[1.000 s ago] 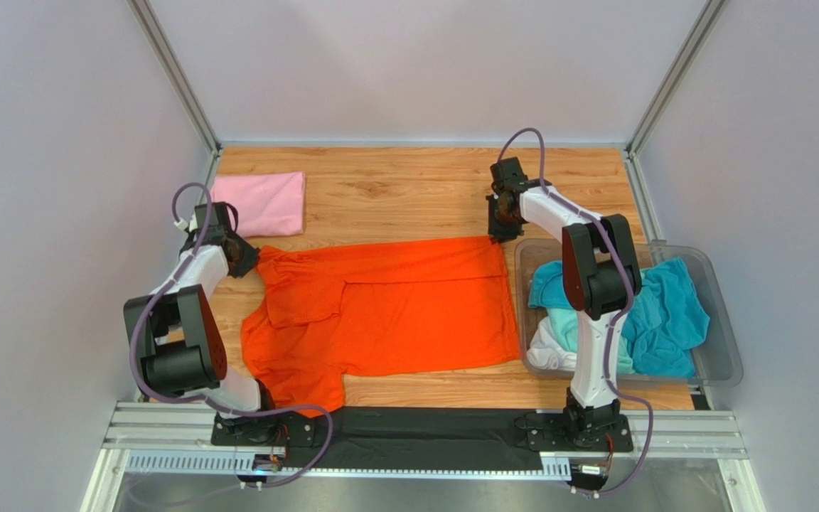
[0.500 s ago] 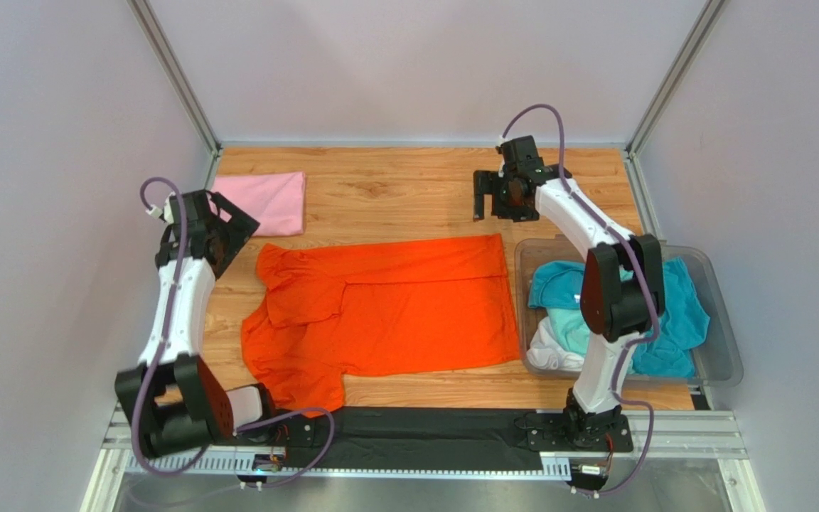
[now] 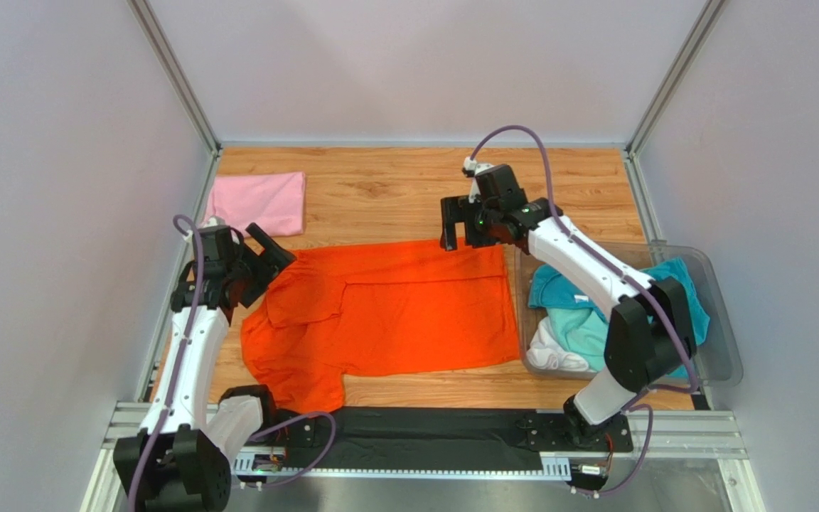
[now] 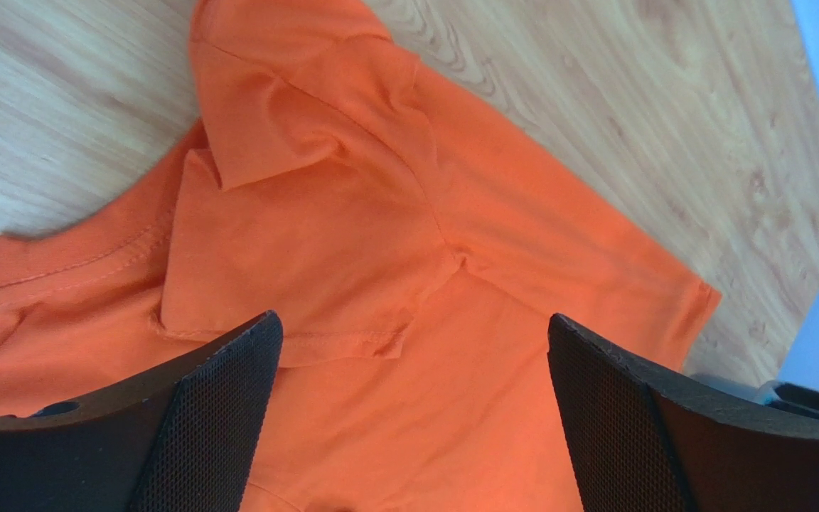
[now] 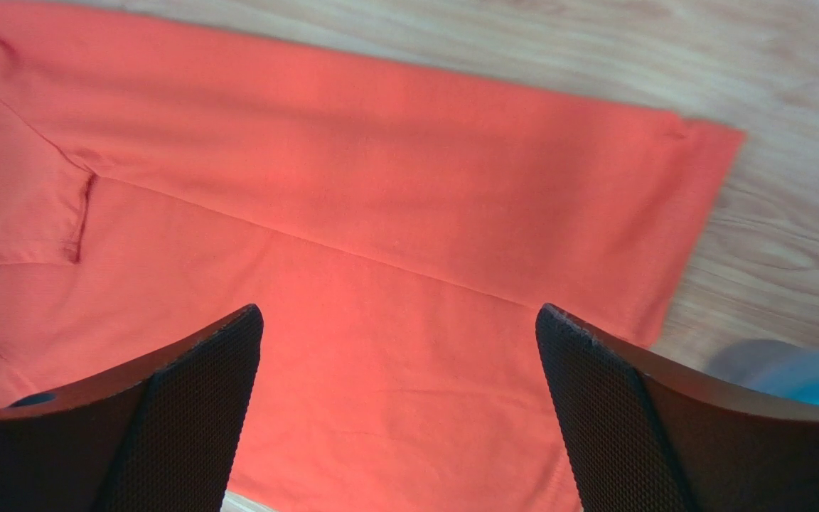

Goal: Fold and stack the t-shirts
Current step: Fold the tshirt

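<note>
On the table (image 3: pixel 403 192) — orange t-shirt (image 3: pixel 403 309) lengthwise left-right, neck leftward

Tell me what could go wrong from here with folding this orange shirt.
The orange t-shirt has a bunched sleeve fold by the open left gripper; folding over it may set wrinkles. Its hem lies near the clear bin, so the open right gripper could knock the wall.

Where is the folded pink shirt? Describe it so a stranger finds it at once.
Start at the wooden table; go to its far left corner. There lies the pink t-shirt, a small neat rectangle, unlike the big orange t-shirt spread across the middle.
</note>
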Available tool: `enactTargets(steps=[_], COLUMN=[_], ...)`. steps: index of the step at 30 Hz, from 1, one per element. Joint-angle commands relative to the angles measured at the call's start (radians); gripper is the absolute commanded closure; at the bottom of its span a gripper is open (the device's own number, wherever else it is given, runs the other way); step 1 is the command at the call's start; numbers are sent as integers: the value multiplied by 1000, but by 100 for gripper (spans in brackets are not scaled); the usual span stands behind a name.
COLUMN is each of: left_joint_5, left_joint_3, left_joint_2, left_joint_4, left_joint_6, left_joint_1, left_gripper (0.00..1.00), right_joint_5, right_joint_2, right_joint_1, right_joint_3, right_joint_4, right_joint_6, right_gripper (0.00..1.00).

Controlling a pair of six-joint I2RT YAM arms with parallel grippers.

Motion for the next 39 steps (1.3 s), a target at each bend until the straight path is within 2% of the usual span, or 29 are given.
enactTargets(steps=[1, 7, 14, 22, 29, 35, 39], left_joint_5=[62, 67, 39, 1, -7, -40, -53], left_joint_3=[-3, 10, 48, 134, 238, 356, 396], left_joint_2=[68, 277, 502, 662, 783, 874, 852], left_joint_4=[90, 186, 259, 259, 246, 193, 136], left_joint_6=[28, 41, 41, 52, 67, 77, 94], left_joint_1=[-30, -52, -92, -113, -191, -199, -199], left_gripper=[0, 0, 0, 0, 0, 0, 0], right_joint_5=[7, 69, 172, 236, 267, 270, 201], right_joint_2=[86, 252, 324, 310, 263, 257, 229], right_joint_1=[29, 37, 21, -34, -74, -105, -105], right_joint_3=[-4, 57, 34, -70, -153, -133, -89], right_joint_4=[83, 86, 89, 101, 111, 111, 106], right_joint_6=[52, 113, 138, 173, 193, 143, 88], right_gripper=[0, 0, 0, 0, 0, 0, 0])
